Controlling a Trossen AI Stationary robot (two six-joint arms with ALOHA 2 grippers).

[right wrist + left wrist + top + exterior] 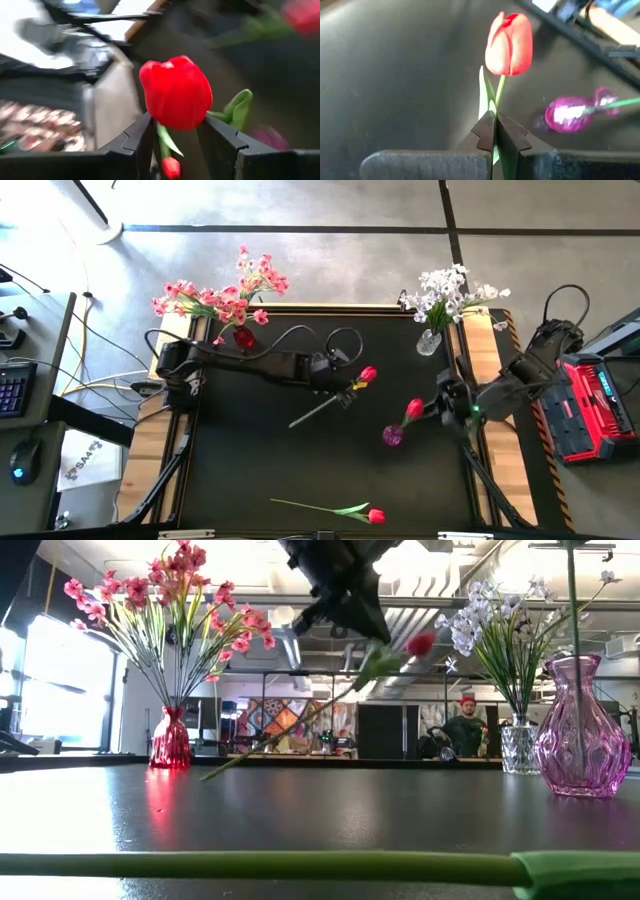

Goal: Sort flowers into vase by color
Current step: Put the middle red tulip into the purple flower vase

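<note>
Far to the left of my left pincer (347,383), at the table's back left corner, the red vase (243,337) stands full of pink blossom sprays (222,292). My left pincer itself sits near table centre, clenched on the stem of a red tulip (367,374): the wrist view shows my two fingers (487,131) pressed together around the green stem just below the head, a leaf caught between them. The bloom stands just beyond my fingertips, and the long stem trails back under the pincer, slanting down toward the table. Well in front of this pincer, near the table's front edge, another red tulip (375,516) lies flat, stem pointing left. To the right of my left pincer, close by, stands the pink glass vase (392,435), one green stem already rising out of its neck. My right pincer (428,409) hovers just right of that vase, fingers (136,135) set either side of a second red tulip (415,410), right under its head; whether they press the stem or merely bracket it, I cannot tell. Behind my right pincer, at the back right corner, the clear glass vase (428,341) holds the white blossom sprays (449,290). A person (464,728) sits in the room beyond the table.
</note>
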